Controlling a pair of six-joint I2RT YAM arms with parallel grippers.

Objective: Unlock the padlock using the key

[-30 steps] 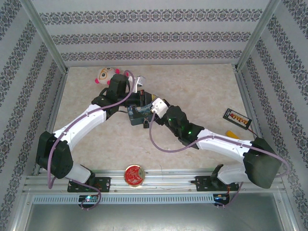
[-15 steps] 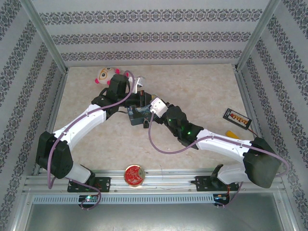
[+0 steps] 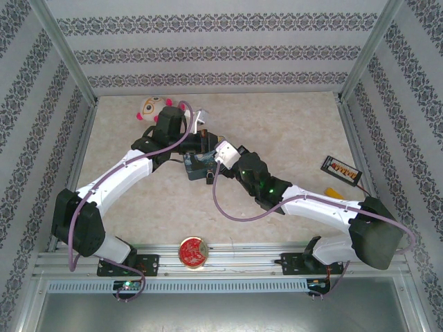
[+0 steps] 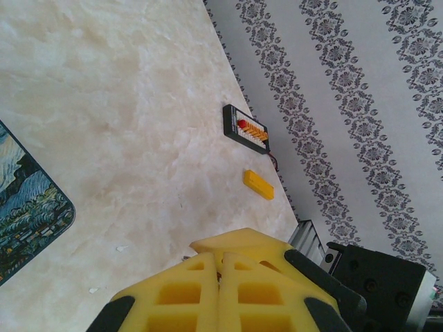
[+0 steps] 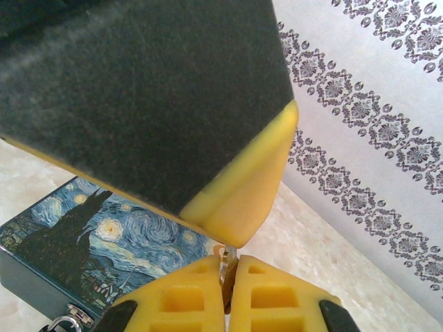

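Top view: my left gripper (image 3: pixel 201 143) and right gripper (image 3: pixel 224 149) crowd the blue tin (image 3: pixel 195 164), with the padlock (image 3: pixel 210 178) at its near edge. Left wrist: my pads (image 4: pixel 187 290) are pressed together. Right wrist: I'm pinching the key (image 5: pixel 225 266). It looks thin, stiff and slippery, likely to twist, so best held firmly at the head.

Tin (image 3: pixel 199 164) and doll (image 3: pixel 149 108) block left; right table (image 3: pixel 297 128) open.
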